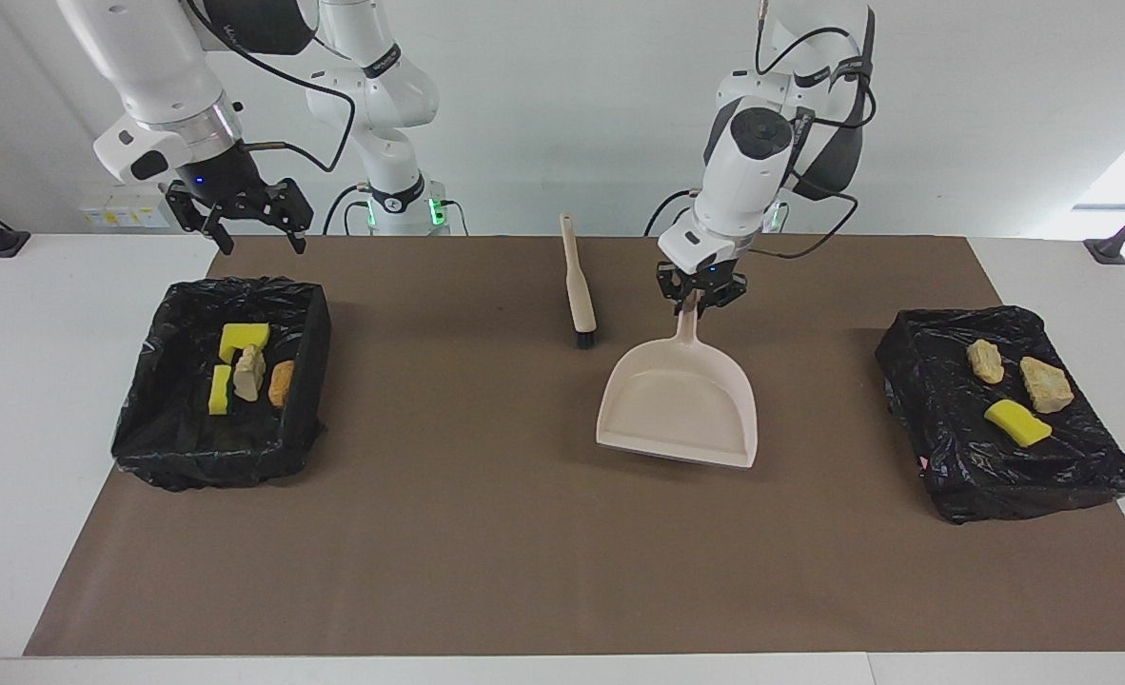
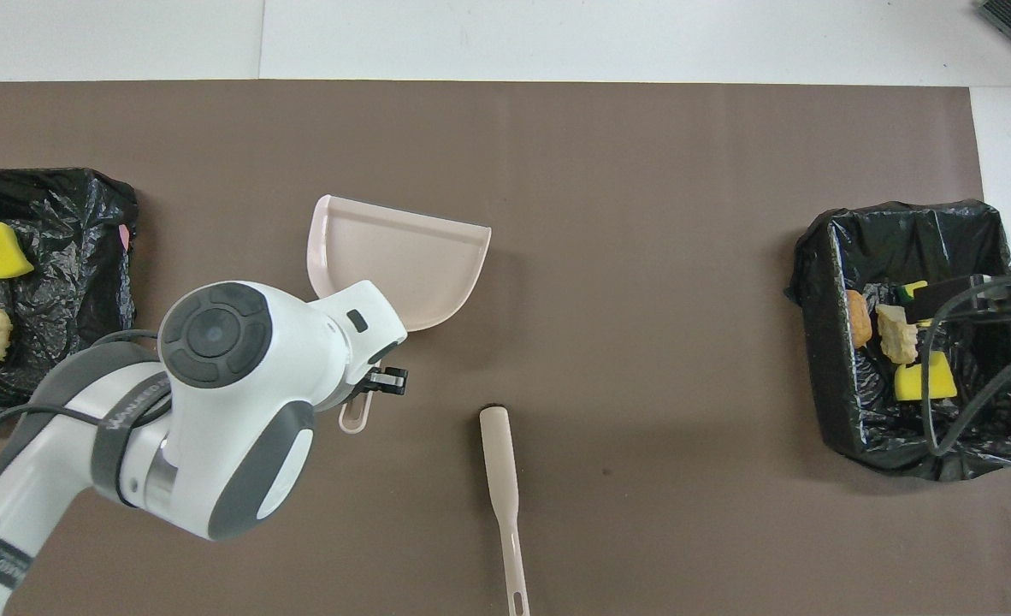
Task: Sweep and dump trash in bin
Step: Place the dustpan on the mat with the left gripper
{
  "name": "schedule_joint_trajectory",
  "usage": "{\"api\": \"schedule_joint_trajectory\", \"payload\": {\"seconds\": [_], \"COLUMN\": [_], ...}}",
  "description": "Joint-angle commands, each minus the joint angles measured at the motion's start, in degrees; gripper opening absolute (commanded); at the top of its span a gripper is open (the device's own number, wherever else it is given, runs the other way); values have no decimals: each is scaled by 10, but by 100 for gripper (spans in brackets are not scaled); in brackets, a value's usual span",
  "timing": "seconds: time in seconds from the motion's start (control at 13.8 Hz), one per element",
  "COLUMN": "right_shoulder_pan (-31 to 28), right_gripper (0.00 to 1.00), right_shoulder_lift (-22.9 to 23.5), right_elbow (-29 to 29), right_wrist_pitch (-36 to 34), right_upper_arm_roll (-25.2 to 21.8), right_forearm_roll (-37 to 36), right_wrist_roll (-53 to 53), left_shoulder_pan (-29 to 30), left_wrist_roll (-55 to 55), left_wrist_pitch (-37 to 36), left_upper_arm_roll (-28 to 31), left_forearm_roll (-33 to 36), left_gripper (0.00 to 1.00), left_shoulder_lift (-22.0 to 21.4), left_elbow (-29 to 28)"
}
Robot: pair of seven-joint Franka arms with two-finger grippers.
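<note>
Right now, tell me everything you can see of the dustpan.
The dustpan is pale beige, plastic by its look: a wide shallow tray with raised walls and a slim handle with a hanging slot. The tray is empty. The left gripper is shut on the handle. It sits mid-mat, beside the brush, its open lip pointing away from the robots. Whether it touches the mat is unclear.
</note>
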Motion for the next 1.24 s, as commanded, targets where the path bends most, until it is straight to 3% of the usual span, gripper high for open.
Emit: {"api": "schedule_joint_trajectory", "payload": {"seconds": [0.0, 0.22, 0.58, 0.8, 0.87, 0.95, 1.02, 1.16], "right_shoulder_pan": [-2, -2, -2, -2, -2, -2, -2, -2], "right_gripper": [100, 100, 100, 100, 100, 100, 100, 100], "right_shoulder_lift": [-8, -8, -8, -8, -8, -8, -8, -8], "right_elbow": [-12, -12, -12, -12, -12, -12, -12, -12], "right_wrist_pitch": [10, 10, 10, 10, 10, 10, 10, 10], "right_upper_arm_roll": [1, 1, 1, 1, 1, 1, 1, 1], "right_forearm_roll": [10, 9, 9, 10, 9, 9, 9, 10], "right_wrist_roll": [9, 9, 10, 9, 9, 9, 9, 9], "left_shoulder_pan": [-26, -57, -98, -106, -106, -106, -105, -94], "left_wrist_roll": [-36, -105, -108, -126, -127, -128, -129, -128], "left_wrist_pitch": [13, 28, 77, 77, 77, 77, 76, 54], "left_upper_arm_roll": [11, 11, 12, 12, 12, 12, 12, 17], "left_forearm_roll": [-15, -18, -9, -11, -11, -10, -11, -11], "left_gripper": [0, 0, 0, 0, 23, 75, 100, 100], "left_shoulder_lift": [75, 170, 226, 230, 230, 230, 229, 216], "left_elbow": [93, 202, 208, 201, 200, 200, 200, 200]}}
